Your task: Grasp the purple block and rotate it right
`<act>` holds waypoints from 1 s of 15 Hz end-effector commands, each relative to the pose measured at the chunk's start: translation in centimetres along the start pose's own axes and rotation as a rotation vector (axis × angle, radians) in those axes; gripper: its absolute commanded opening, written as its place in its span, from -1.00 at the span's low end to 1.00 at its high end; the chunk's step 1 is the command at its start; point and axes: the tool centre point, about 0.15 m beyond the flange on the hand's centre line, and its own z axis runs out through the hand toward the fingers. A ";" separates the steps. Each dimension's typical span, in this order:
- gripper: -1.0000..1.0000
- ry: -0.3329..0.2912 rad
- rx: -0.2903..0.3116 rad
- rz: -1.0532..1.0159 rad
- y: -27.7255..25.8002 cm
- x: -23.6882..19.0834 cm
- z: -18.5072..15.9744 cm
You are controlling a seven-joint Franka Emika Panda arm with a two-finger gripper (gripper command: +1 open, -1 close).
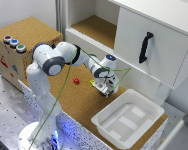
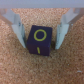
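Purple block [image 2: 39, 40] between gripper [image 2: 38, 31] fingers (wrist view only; exterior hides it)

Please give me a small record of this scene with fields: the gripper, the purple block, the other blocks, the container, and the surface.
gripper: gripper open, one finger on each side of the block, no clear contact
purple block: purple block rests on the cork, yellow marks on its faces, not lifted
other blocks: red block and yellow block, both apart from the gripper
container: white bin at the exterior view's right
surface: cork board
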 end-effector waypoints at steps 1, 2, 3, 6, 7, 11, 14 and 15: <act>-1.00 -0.012 0.027 0.020 0.1 1.0 -2.3; -1.00 -0.019 0.063 0.079 0.6 1.2 -2.4; -1.00 -0.029 0.100 0.166 1.0 1.7 -2.4; -1.00 0.028 0.075 0.360 0.7 2.4 -3.5; -1.00 0.033 0.072 0.431 0.7 2.3 -3.6; -1.00 0.036 0.019 0.665 0.8 1.9 -2.8; -1.00 0.041 0.040 0.941 1.6 1.7 -1.5; -1.00 0.035 0.075 1.078 2.4 1.1 -1.1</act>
